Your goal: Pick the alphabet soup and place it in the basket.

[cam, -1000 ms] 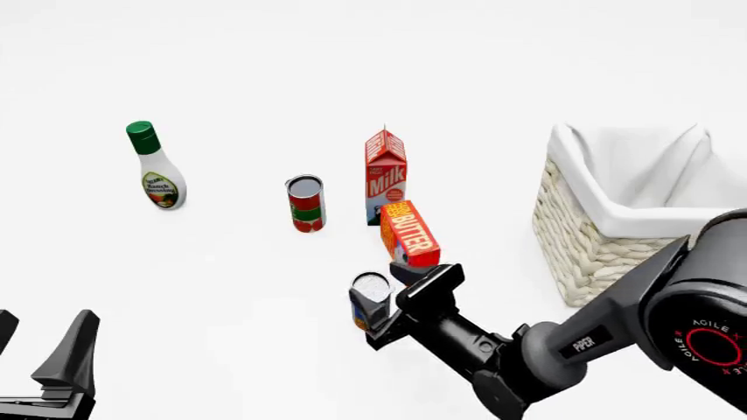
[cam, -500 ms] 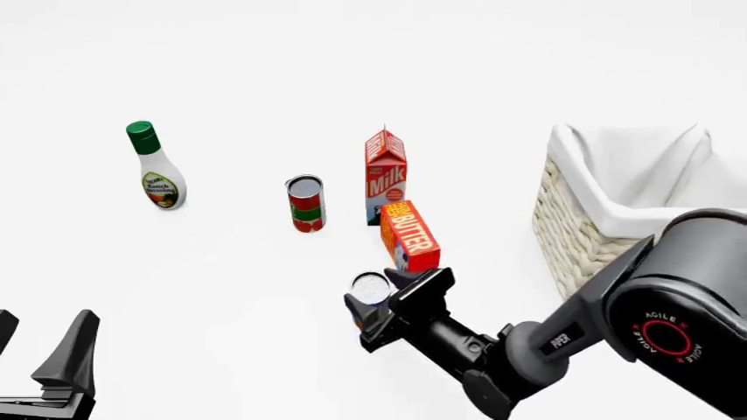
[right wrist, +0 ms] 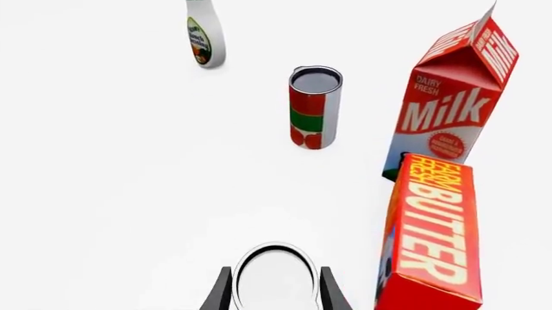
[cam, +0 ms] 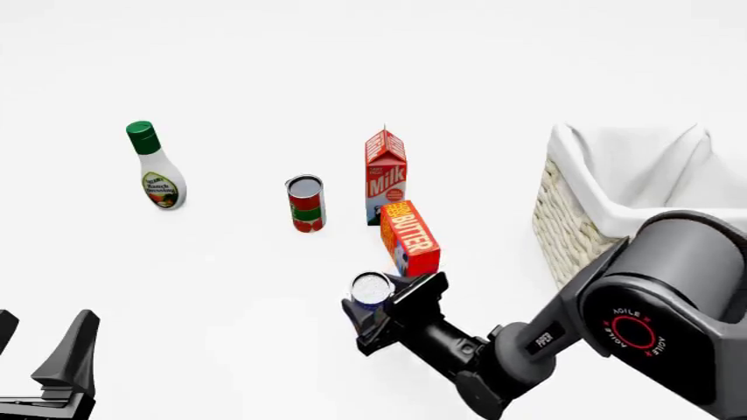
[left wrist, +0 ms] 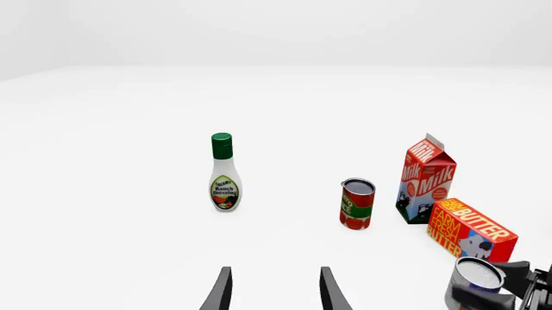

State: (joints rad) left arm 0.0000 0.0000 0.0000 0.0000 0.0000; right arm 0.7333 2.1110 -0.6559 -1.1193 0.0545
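Between the right pincer [cam: 369, 308] fingers, alphabet soup [cam: 370, 290], upright, near butter box [cam: 410, 234]

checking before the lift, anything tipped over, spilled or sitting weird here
Nothing stands out. The alphabet soup stands upright between the right pincer fingers. The red-and-green can, milk carton, butter box and dressing bottle are upright, and the basket sits level.

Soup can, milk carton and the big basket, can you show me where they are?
alphabet soup [cam: 371, 287]: front view, on its silver top.
milk carton [cam: 387, 179]: front view, on the red front with the word Milk.
basket [cam: 575, 236]: front view, on its woven side wall.
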